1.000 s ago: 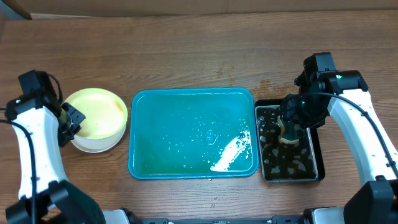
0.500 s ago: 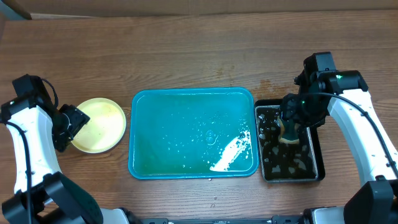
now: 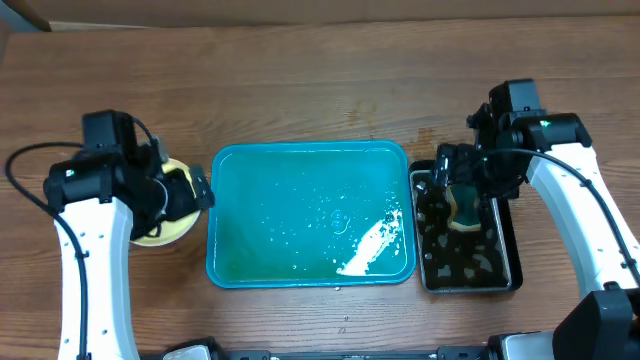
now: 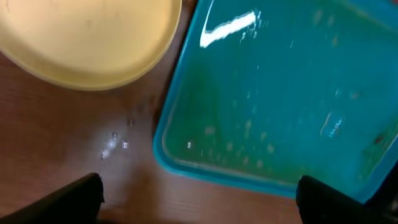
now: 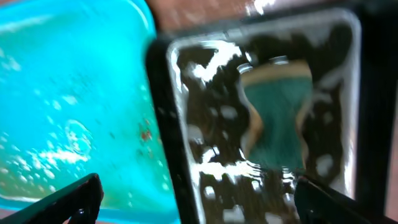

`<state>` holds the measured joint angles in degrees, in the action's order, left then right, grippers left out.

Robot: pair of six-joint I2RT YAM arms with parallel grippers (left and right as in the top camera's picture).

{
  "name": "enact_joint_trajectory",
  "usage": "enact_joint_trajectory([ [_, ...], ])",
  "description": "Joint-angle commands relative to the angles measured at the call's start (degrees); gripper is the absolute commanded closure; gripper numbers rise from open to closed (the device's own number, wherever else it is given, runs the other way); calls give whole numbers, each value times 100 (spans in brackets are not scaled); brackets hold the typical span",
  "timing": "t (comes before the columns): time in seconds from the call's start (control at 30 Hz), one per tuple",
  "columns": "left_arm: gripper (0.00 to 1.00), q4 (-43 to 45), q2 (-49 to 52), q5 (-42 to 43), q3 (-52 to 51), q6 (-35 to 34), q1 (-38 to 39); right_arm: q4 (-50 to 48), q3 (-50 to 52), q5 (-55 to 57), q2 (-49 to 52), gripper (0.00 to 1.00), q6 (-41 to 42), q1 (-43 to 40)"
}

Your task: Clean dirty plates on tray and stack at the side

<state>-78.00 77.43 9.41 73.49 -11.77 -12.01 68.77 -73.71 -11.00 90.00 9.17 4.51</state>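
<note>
Two plates [image 4: 87, 37], a pale yellow-green one on a white one, sit on the table [image 3: 300, 90] just left of the tray [image 3: 280, 200], apart from its rim. The tray holds only suds and water.

- Left tool [image 4: 208, 202]: wide, empty, over the gap between plate and tray.
- Right tool [image 5: 202, 202]: wide, empty, above the black basin [image 3: 512, 250], with the sponge [image 5: 277, 118] lying in the water.

We judge the task near done. To finish well, lift the left arm straight up, away from the plate's edge, and raise the right arm over the basin so drips fall there.
</note>
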Motion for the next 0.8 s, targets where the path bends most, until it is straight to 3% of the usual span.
enact_joint_trajectory([
  [0.0, 0, -334, -59, -81, 4, 105, 15, 216, -98, 424, -131, 0, 175, -9],
  [0.2, 0, -221, -1016, -81, -234, 149, 15, 70, 282, 457, -850, 0, 291, -2],
  [0.57, 0, 922, -4321, -63, -1416, 103, 13, -1287, 1836, 765, -4006, 0, 302, -4],
  [0.77, 0, 898, -4951, -81, -1421, 105, 13, -1279, 1891, 776, -4791, 0, 302, -4],
])
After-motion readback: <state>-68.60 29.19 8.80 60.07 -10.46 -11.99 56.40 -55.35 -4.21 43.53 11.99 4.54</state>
